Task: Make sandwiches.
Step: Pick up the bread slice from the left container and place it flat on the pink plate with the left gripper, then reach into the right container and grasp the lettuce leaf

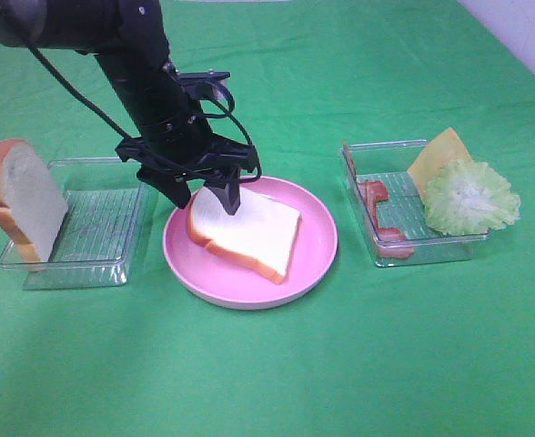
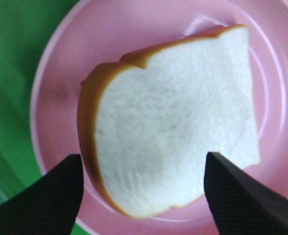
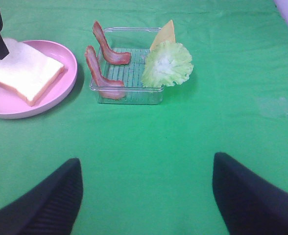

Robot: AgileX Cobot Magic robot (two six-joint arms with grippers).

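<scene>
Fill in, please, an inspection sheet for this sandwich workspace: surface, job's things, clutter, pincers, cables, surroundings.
Surface: green cloth, smooth, covers the whole work area.
Job's things: one bread slice lies on the pink plate; a second bread slice leans at the end of the left tray; the right tray holds two bacon strips, cheese and lettuce.
Clutter: nothing seen.
Pincers: left pincer open, over the slice on the plate; right pincer open, empty, above bare cloth.
Cables: black cable runs beside the left arm.
Surroundings: pale strip past the cloth's far right corner.
</scene>
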